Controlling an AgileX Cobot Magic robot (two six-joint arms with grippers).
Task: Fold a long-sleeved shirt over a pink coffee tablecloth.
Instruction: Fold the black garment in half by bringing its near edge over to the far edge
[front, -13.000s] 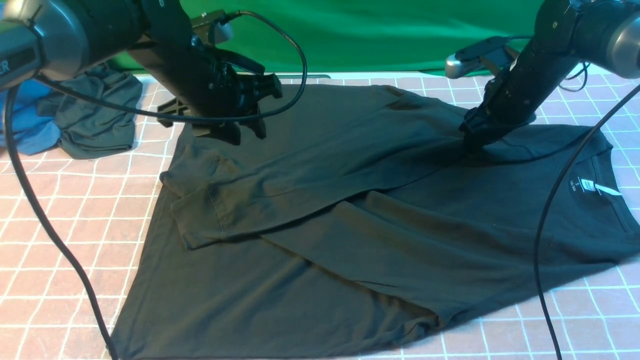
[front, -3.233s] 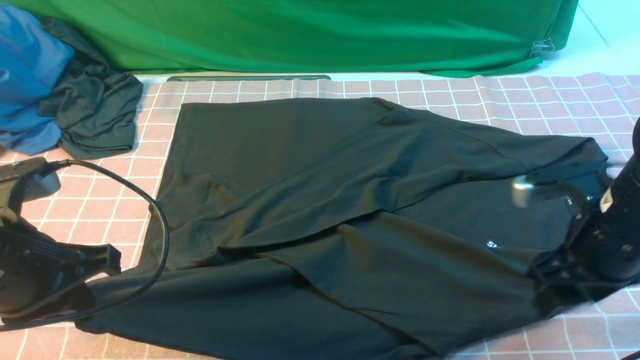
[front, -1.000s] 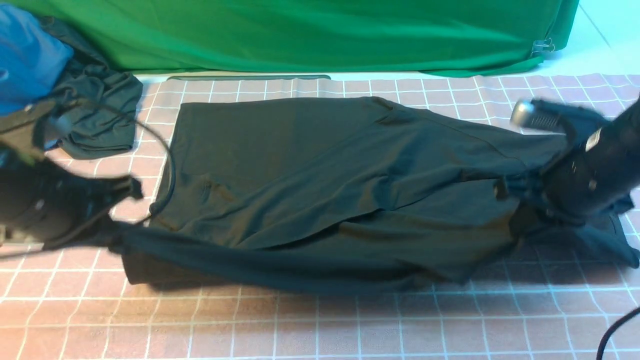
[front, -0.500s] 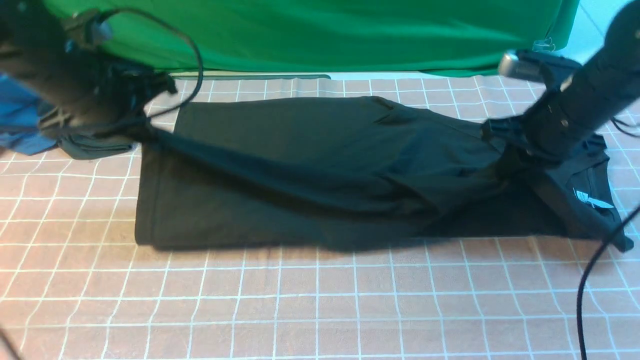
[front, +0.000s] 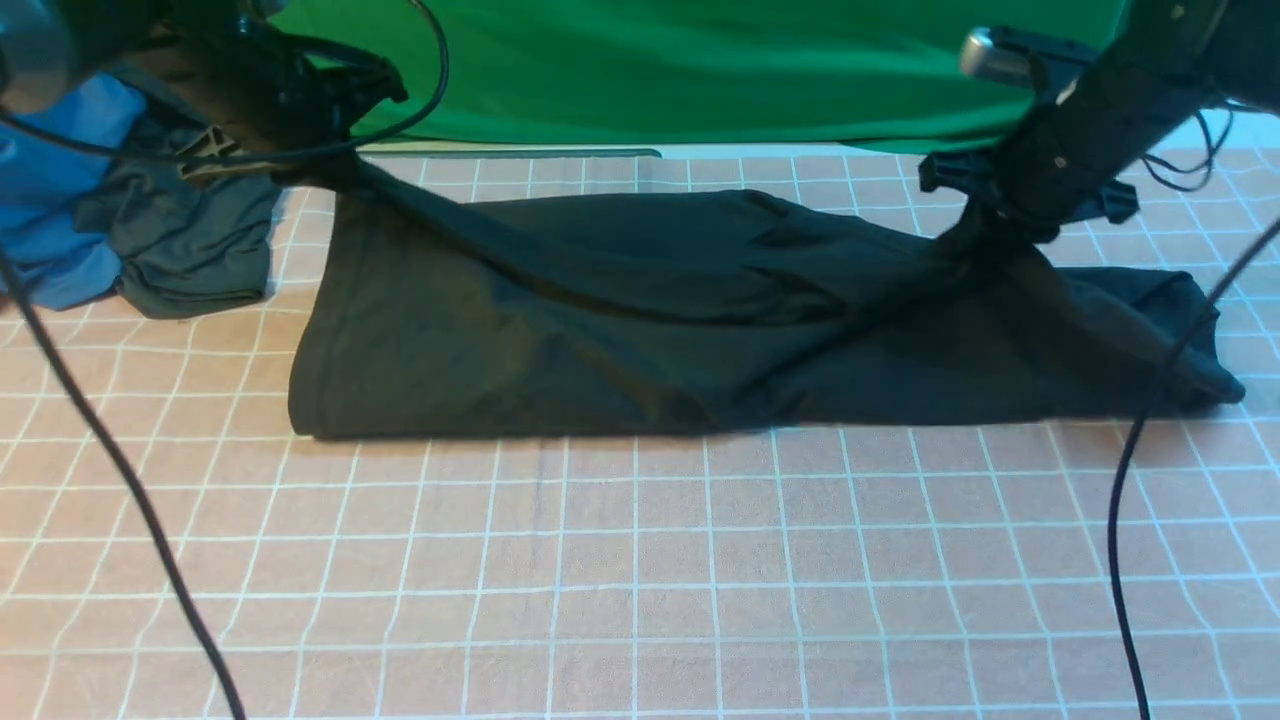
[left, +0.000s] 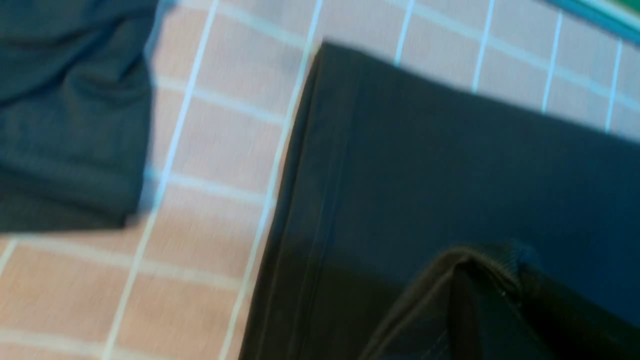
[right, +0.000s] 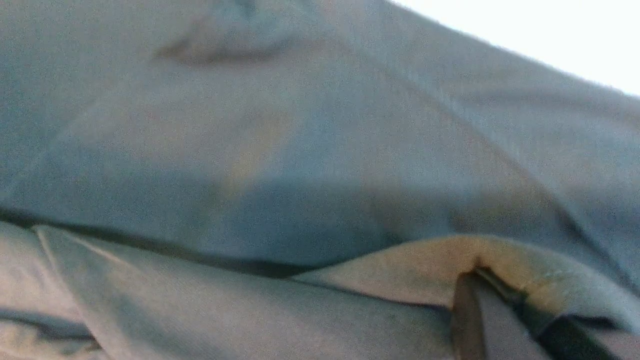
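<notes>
The black long-sleeved shirt (front: 700, 320) lies lengthwise across the pink coffee tablecloth (front: 640, 570), its near half raised and drawn toward the far edge. My left gripper (front: 335, 165) is shut on the shirt's hem corner at the far left; the pinched hem (left: 480, 260) wraps its tips over the flat shirt (left: 450, 165). My right gripper (front: 985, 215) is shut on a bunch of the shirt at the far right, held above the cloth. Grey-looking shirt fabric (right: 300, 175) fills the right wrist view, folded over the fingertips (right: 472, 300).
A dark grey-green garment (front: 190, 250) and a blue garment (front: 50, 200) lie bunched at the far left, close to my left gripper. A green cloth (front: 700, 70) hangs along the back. Black cables (front: 100, 430) trail across the tablecloth on both sides.
Both grippers have carried the shirt's near edge up and away toward the far side, folding it over; the shirt's footprint is narrower and more tablecloth shows in front.
</notes>
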